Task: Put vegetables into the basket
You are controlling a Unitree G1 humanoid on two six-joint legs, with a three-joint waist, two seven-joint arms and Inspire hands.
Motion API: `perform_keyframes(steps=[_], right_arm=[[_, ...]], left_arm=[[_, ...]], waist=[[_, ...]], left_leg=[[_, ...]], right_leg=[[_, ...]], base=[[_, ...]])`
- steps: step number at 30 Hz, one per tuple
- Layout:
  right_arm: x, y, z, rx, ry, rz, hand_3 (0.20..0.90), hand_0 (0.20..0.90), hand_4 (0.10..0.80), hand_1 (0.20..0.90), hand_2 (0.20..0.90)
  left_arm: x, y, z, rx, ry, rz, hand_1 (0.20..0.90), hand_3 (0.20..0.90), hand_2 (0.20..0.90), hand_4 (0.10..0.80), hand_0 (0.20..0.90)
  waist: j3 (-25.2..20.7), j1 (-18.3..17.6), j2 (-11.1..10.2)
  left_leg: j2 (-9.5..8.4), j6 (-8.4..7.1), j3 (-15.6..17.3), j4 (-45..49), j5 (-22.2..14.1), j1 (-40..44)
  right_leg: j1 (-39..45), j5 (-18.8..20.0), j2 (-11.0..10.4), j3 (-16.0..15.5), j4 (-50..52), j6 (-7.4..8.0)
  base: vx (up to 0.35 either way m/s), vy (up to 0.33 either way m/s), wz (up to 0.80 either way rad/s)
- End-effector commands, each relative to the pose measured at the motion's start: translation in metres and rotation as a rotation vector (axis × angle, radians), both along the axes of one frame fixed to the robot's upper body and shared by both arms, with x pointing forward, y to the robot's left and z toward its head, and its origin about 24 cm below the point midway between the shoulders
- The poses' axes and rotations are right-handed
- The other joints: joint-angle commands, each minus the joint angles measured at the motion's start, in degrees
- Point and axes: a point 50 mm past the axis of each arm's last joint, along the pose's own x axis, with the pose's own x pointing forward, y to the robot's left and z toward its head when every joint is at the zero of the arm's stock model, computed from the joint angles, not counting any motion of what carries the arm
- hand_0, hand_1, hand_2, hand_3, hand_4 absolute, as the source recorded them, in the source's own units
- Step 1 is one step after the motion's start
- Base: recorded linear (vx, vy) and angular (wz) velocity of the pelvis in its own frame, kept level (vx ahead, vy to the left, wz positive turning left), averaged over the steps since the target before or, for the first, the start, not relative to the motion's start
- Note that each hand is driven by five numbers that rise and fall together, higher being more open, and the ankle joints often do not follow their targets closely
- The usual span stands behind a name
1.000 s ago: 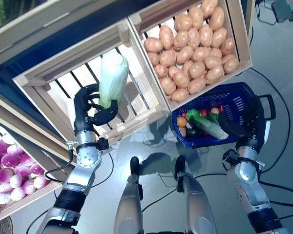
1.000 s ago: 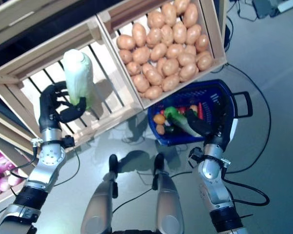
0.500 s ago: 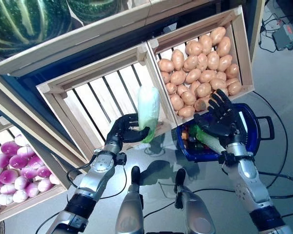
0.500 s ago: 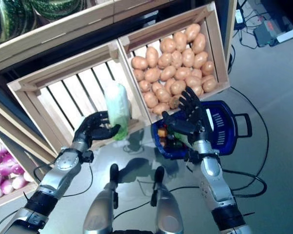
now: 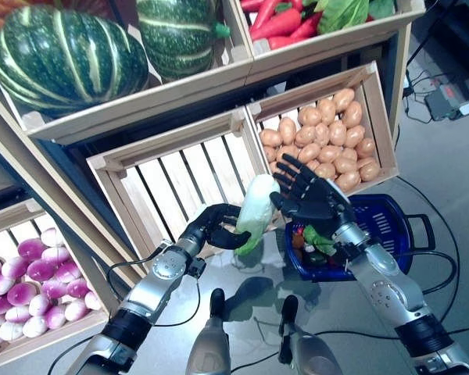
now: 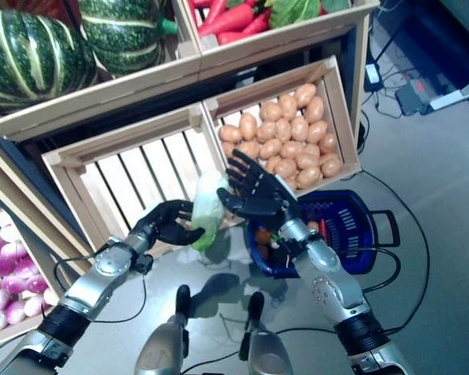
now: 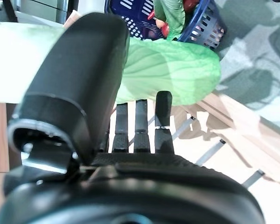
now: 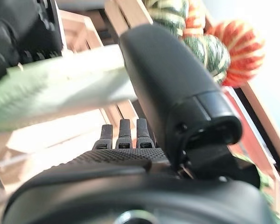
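My left hand [image 5: 209, 228] is shut on a pale green cabbage [image 5: 254, 219], holding it by its lower end in front of the shelf, just left of the blue basket [image 5: 396, 232]. In the left wrist view the thumb [image 7: 84, 79] lies over the cabbage [image 7: 172, 70], with the basket [image 7: 206, 29] beyond it. My right hand [image 5: 311, 199] is open with spread, straight fingers against the cabbage's upper right side, above the basket's left rim. The right wrist view shows the cabbage [image 8: 60, 88] between that hand's thumb [image 8: 172, 88] and straight fingers. The basket holds several vegetables.
A slatted crate [image 5: 172, 180] with nothing in it stands behind the cabbage, and a crate of potatoes [image 5: 320, 144] is to its right. Striped green squashes [image 5: 62, 58] and red vegetables [image 5: 285, 19] fill the shelf above. Purple-white turnips [image 5: 23, 273] lie at the lower left.
The camera has tilted up. My left hand carried the cabbage out of the slatted crate and right toward the basket. My right hand rose from the basket to the cabbage.
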Motion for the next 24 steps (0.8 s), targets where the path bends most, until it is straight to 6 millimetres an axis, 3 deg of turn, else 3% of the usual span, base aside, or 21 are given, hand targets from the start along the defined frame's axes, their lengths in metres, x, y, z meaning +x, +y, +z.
perform_keyframes(steps=[1, 12, 24], right_arm=[[-0.013, 0.033, 0.029, 0.115, -0.111, 0.290, 0.900, 0.900, 0.800, 0.900, 0.900], [-0.024, 0.058, 0.004, 0.111, 0.092, 0.593, 0.900, 0.900, 0.800, 0.900, 0.900], [-0.026, 0.063, -0.021, 0.036, 0.201, 0.553, 0.900, 0.900, 0.800, 0.900, 0.900]], left_arm=[[-0.005, -0.029, 0.002, -0.010, -0.020, -0.231, 0.300, 0.300, 0.300, 0.400, 0.300], [-0.015, -0.031, -0.011, -0.057, 0.045, -0.279, 0.300, 0.300, 0.300, 0.400, 0.300], [-0.018, -0.035, -0.015, -0.065, 0.032, -0.259, 0.300, 0.300, 0.300, 0.400, 0.300]], waist=[[-8.1, 0.2, -2.3], [-12.6, 1.5, -2.7], [-16.2, 1.3, -2.3]], left_leg=[[-2.11, 0.07, 1.1, 0.9, -1.5, -1.3], [-1.90, -0.23, 0.0, -2.1, -1.6, 2.5], [-0.96, -0.74, -0.5, -2.4, -1.5, 2.5]], right_leg=[[1.2, -1.8, -0.6, -0.8, 2.3, -0.87], [4.1, -0.8, -1.3, -1.8, -0.1, 0.25], [3.9, -0.5, -1.7, -1.9, -0.2, 1.11]], base=[[0.007, 0.001, 0.03], [0.001, 0.001, 0.00], [0.000, 0.000, 0.00]])
